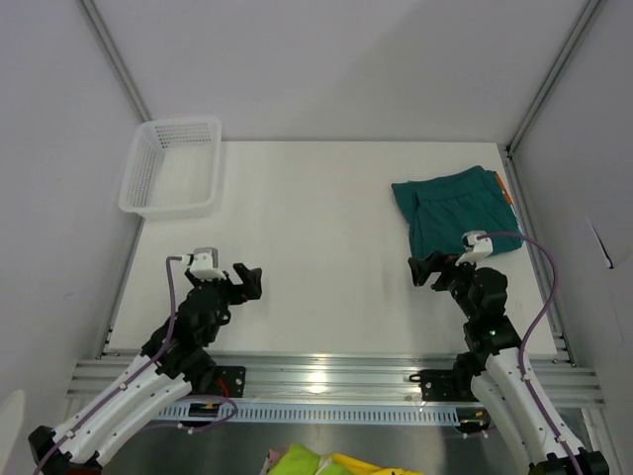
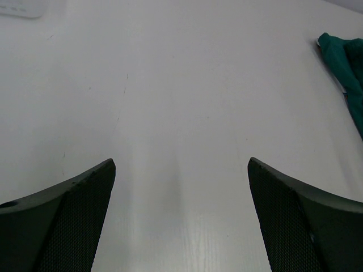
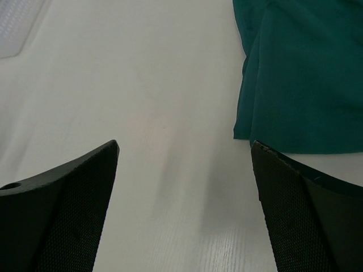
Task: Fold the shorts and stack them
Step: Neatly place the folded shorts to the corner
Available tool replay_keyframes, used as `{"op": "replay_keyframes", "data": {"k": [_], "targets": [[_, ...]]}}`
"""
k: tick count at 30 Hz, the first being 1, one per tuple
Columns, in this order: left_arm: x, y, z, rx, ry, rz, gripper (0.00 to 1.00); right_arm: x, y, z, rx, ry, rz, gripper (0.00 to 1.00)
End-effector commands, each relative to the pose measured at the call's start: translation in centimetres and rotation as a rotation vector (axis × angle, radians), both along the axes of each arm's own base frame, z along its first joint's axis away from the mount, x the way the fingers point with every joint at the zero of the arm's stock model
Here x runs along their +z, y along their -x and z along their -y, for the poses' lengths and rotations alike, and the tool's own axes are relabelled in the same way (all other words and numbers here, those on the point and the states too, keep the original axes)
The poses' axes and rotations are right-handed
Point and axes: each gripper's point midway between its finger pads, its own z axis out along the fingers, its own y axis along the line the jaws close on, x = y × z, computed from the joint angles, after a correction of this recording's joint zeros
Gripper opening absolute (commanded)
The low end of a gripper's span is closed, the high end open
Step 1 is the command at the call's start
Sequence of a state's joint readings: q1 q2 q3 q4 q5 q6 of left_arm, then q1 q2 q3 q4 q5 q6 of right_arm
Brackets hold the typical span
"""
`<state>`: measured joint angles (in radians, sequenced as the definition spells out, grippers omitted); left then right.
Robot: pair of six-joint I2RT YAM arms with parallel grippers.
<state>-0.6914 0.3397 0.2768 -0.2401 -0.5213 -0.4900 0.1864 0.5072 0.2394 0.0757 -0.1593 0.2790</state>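
The dark teal-green shorts [image 1: 455, 210] lie folded at the back right of the white table [image 1: 316, 228]. A thin orange strip [image 1: 507, 191] shows under their right edge; the rest of that printed pair is hidden. My right gripper [image 1: 425, 269] hovers just in front of the teal pair, open and empty. In the right wrist view the shorts [image 3: 300, 68] lie ahead and to the right of the gripper [image 3: 184, 144]. My left gripper [image 1: 247, 280] is open over bare table at the near left. The left wrist view shows this gripper [image 2: 181, 161] with a corner of the shorts [image 2: 346, 62] far right.
A white mesh basket [image 1: 170, 166] stands at the back left corner, partly over the table's edge. Aluminium rails [image 1: 316, 376] run along the near edge by the arm bases. Yellow-green cloth [image 1: 316, 461] lies below the table front. Walls close in on both sides.
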Motion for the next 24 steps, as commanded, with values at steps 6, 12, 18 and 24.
{"op": "replay_keyframes", "data": {"k": [6,12,18,24], "targets": [[1.1,-0.1,-0.8,0.028,0.035,0.103,0.99,0.4,-0.7,-0.1,0.001,0.002,0.027,0.99],[0.7,-0.2,-0.7,0.025,0.029,0.084,0.99,0.3,-0.7,-0.4,0.013,-0.008,0.017,0.99],[0.6,0.0,-0.6,0.021,0.034,0.078,0.99,0.3,-0.4,-0.9,0.039,-0.028,0.022,1.00],[0.5,-0.1,-0.2,0.000,0.029,0.074,0.99,0.1,-0.5,-0.8,0.031,-0.028,0.015,1.00]]}}
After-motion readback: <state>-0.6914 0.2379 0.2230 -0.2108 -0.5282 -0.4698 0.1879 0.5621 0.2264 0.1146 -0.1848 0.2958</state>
